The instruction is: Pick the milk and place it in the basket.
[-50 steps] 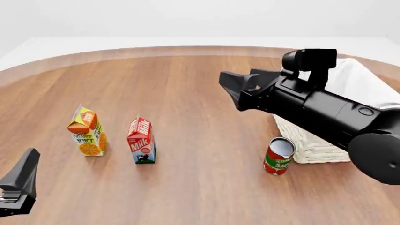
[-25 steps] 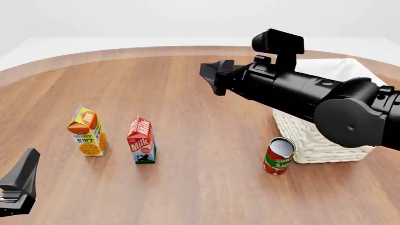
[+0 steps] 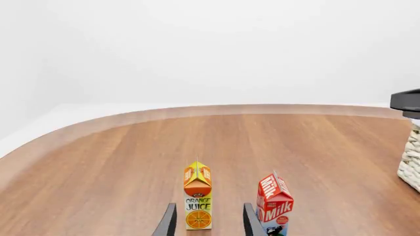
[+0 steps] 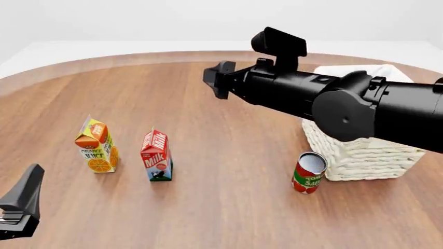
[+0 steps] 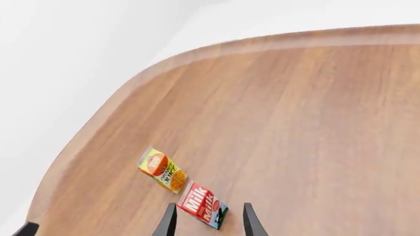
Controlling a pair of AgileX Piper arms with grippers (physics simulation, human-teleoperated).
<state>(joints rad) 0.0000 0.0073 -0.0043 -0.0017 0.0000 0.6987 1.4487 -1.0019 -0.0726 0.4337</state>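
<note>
The milk [image 4: 156, 155] stands upright on the wooden table, left of centre; it also shows in the left wrist view [image 3: 274, 205] and the right wrist view [image 5: 202, 205]. The basket [image 4: 360, 161] stands at the right, partly hidden behind my right arm; its edge shows in the left wrist view [image 3: 412, 157]. My right gripper [image 4: 220, 80] is open and empty, high above the table's middle, pointing left toward the cartons, far from the milk. In the right wrist view [image 5: 208, 223] its fingers stand apart. My left gripper [image 4: 21, 205] is open and empty at the near left corner [image 3: 208, 225].
An orange juice carton [image 4: 97, 152] stands just left of the milk, also in the left wrist view [image 3: 197, 201] and the right wrist view [image 5: 162, 170]. A red-green can [image 4: 308, 173] stands in front of the basket's near left corner.
My right arm has swung left and farther out over the table, off the basket's side toward the middle. The left gripper and all objects have not moved.
</note>
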